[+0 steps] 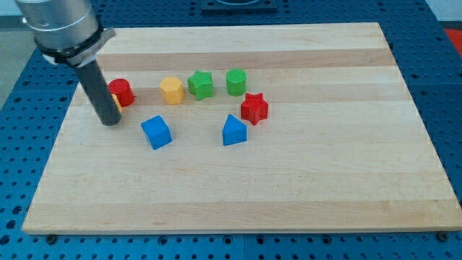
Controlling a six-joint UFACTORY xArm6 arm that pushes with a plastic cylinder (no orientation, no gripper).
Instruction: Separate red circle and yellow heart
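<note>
The red circle point(122, 92) lies at the view's left on the wooden board point(289, 188). Only a sliver of the yellow heart point(116, 102) shows, touching the red circle's lower left; the rest is hidden behind my rod. My tip point(110, 122) rests on the board just below and left of these two blocks, right against the yellow heart.
A yellow hexagon point(172, 89), a green star point(201, 84) and a green circle point(236, 81) stand in a row to the right. A red star point(254, 108), a blue triangle-like block point(234, 131) and a blue square block point(156, 132) lie below them.
</note>
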